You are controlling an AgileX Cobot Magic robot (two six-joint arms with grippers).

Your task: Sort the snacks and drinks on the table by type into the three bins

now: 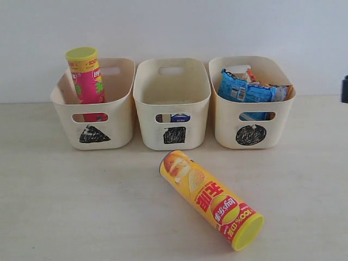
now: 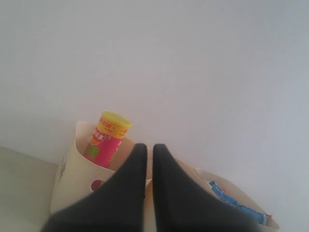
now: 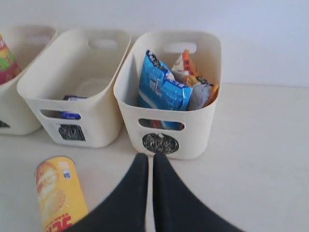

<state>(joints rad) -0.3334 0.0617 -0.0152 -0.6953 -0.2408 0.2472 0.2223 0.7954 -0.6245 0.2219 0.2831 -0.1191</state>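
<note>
Three cream bins stand on the worktop (image 1: pixel 65 217). The triangle bin (image 1: pixel 65 122) holds a standing pink Lay's tube (image 1: pixel 87 76); the circle bin (image 1: pixel 225 128), a blue crinkly bag (image 1: pixel 242 89) and an orange bag (image 3: pixel 186 63); the square bin (image 1: pixel 147 125), a blue-and-white carton (image 1: pixel 180 117) — glimpsed through its slot. The yellow-red Lay's tube (image 1: pixel 212 198) lies on its side before the square bin, well away from the right fingers (image 3: pixel 130 198), untouched. Those and the left fingers (image 2: pixel 130 193) are each pressed together, empty.

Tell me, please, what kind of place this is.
Probably a lab test bench rather than a home: a plain table against a blank wall, three alike bins marked with scribbled shapes, and a chip tube lying ready for sorting.
</note>
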